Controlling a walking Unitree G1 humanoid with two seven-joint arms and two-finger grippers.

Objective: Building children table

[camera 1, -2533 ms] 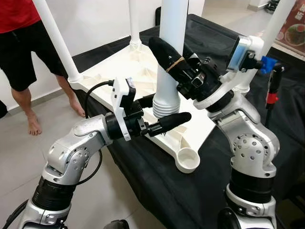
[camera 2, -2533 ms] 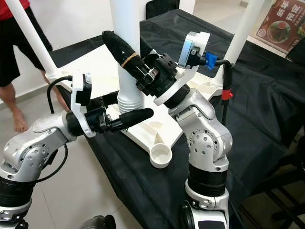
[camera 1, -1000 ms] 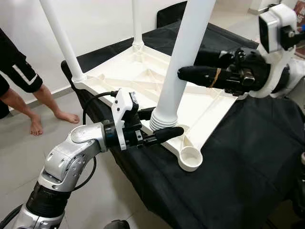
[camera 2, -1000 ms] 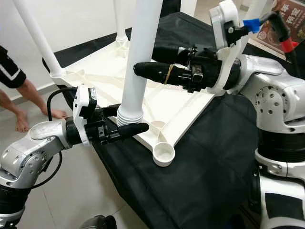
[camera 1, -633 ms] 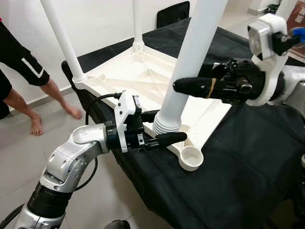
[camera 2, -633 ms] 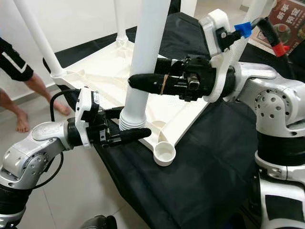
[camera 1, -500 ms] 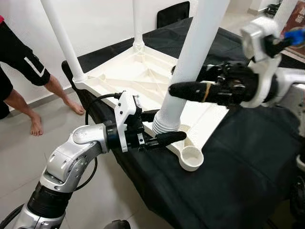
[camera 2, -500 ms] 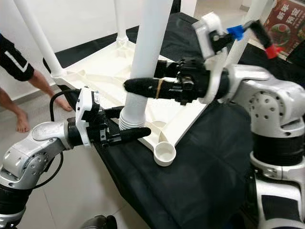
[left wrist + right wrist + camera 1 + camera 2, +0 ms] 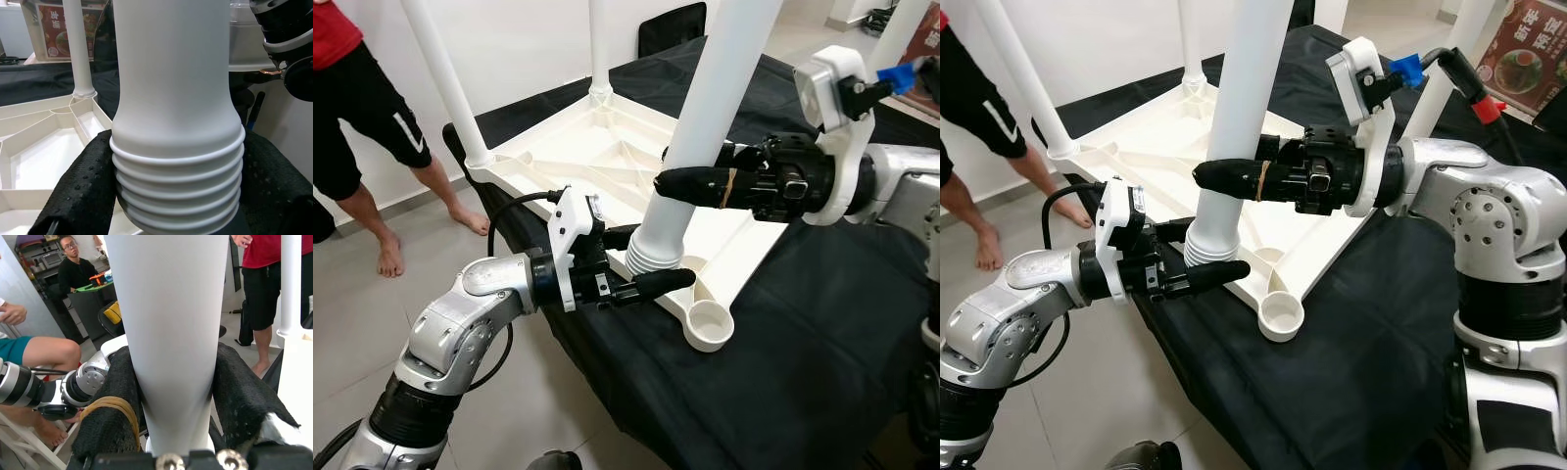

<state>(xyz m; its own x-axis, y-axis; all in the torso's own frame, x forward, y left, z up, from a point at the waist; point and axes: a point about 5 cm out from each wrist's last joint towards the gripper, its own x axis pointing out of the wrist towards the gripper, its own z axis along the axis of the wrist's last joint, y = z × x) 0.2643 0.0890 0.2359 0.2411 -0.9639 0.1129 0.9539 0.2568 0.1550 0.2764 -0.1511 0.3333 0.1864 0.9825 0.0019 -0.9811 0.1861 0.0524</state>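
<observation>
Standing table leg (image 9: pixel 705 127) between both claws

poster (image 9: pixel 61 30), characters perhaps Chinese, unreadable

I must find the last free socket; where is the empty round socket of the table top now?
The empty round socket is at the upturned table top's near corner, just right of the table leg both claws hold.

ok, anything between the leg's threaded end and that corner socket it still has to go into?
Nothing visible. The white table leg is held by both grippers, left gripper at its ribbed threaded end, right gripper higher up. The open corner socket on the upturned tabletop sits just beside it, uncovered.
</observation>
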